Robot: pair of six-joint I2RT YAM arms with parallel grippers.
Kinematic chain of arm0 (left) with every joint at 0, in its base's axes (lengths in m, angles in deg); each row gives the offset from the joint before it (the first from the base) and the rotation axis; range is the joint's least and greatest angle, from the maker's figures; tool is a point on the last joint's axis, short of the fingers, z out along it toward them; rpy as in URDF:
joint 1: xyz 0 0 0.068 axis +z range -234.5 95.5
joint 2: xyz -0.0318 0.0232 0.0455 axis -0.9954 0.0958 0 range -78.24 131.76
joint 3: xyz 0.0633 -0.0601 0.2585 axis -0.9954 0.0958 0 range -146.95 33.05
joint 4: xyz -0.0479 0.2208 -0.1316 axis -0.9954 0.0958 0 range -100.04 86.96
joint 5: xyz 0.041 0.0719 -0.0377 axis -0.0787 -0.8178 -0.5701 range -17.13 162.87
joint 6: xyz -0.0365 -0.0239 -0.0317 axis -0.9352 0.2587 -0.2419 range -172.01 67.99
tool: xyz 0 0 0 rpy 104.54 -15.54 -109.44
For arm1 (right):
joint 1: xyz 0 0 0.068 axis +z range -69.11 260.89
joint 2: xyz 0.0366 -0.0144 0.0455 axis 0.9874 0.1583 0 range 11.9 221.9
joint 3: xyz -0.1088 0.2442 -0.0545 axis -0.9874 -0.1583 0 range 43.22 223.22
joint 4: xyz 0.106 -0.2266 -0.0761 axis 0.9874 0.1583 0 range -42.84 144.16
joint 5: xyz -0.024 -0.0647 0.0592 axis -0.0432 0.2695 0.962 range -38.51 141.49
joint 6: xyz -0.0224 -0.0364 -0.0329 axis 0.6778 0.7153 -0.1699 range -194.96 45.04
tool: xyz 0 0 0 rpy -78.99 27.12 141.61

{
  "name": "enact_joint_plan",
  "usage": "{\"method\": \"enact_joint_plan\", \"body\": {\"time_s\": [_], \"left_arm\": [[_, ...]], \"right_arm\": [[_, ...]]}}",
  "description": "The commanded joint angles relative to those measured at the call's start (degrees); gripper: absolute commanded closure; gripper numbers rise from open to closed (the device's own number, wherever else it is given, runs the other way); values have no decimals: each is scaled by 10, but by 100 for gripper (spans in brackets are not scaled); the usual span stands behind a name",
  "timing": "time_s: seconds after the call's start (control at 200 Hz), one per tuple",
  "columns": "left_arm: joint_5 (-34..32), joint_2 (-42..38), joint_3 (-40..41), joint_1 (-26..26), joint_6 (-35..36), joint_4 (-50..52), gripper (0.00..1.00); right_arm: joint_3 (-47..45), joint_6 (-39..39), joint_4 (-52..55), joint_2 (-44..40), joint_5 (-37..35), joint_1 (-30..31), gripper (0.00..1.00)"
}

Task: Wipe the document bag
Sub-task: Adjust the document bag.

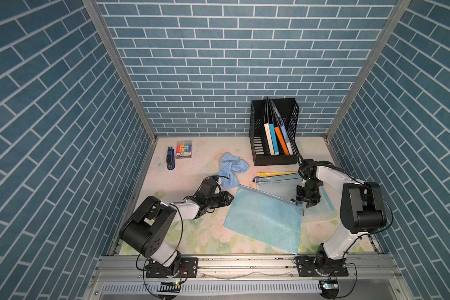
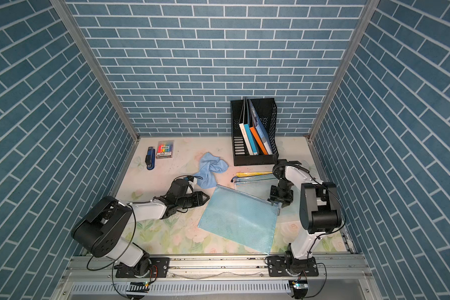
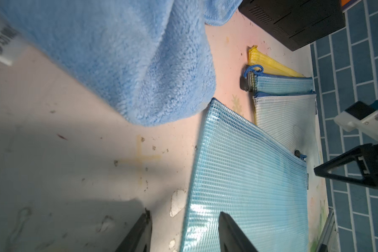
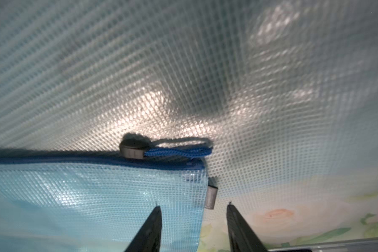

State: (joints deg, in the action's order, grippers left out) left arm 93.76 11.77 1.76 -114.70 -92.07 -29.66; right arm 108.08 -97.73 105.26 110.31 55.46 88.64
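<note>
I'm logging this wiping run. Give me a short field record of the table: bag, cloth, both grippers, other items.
bag: light blue mesh zip document bag, flat on the floral table
cloth: crumpled blue microfibre cloth, behind the bag's far corner, ungripped
left gripper: open, at the bag edge on the left arm's side
right gripper: open, over the bag's zipper corner
other: stack of mesh pouches; black file holder with folders; blue stapler; highlighter pack

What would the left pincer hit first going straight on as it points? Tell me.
Most likely the near edge of the blue document bag, just ahead of the left pincer; depth is unclear, so it might skim over it instead.
</note>
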Motion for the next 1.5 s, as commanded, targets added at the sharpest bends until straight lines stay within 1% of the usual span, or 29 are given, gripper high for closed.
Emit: {"method": "enact_joint_plan", "body": {"time_s": [0.0,0.045,0.155,0.26,0.39,0.49,0.59,0.716,0.781,0.851,0.951,1.036,1.156,1.286,1.361,1.496], "left_arm": [[11,14,-16,-1,22,9,46],[11,14,-17,-1,25,11,46],[12,13,-14,0,25,7,46],[11,10,-10,-1,25,10,46],[9,7,-4,0,25,10,46],[10,4,-4,1,26,13,46],[8,0,-3,1,26,14,46],[9,1,-3,2,26,16,46],[8,2,-3,2,28,18,46],[8,1,-3,2,28,20,46],[7,-3,0,2,28,21,46],[5,-9,4,3,26,21,46],[2,-15,10,4,26,23,46],[-1,-23,15,5,25,23,46],[-3,-26,18,6,24,23,46],[-9,-28,14,6,31,30,46]], "right_arm": [[13,-44,-42,2,-14,-1,51],[10,-51,-57,7,-8,-1,51],[-4,-65,-91,20,-18,-2,52],[-19,-83,-110,31,-27,-3,55],[-45,-106,-146,24,-22,-4,60],[-56,-115,-150,22,-27,-4,60],[-82,-138,-171,-1,-34,-5,61],[-107,-164,-198,-12,-33,-6,69],[-113,-169,-206,-6,-29,-6,75],[-117,-175,-211,-4,-28,-7,87],[-120,-179,-213,-17,-35,-7,100],[-112,-178,-205,-36,-45,-7,100],[-83,-165,-172,-68,-48,-8,100],[-28,-107,-98,-85,-77,-16,100],[6,-63,-63,-78,-98,-29,100],[63,6,-15,-40,-123,-52,100]]}}
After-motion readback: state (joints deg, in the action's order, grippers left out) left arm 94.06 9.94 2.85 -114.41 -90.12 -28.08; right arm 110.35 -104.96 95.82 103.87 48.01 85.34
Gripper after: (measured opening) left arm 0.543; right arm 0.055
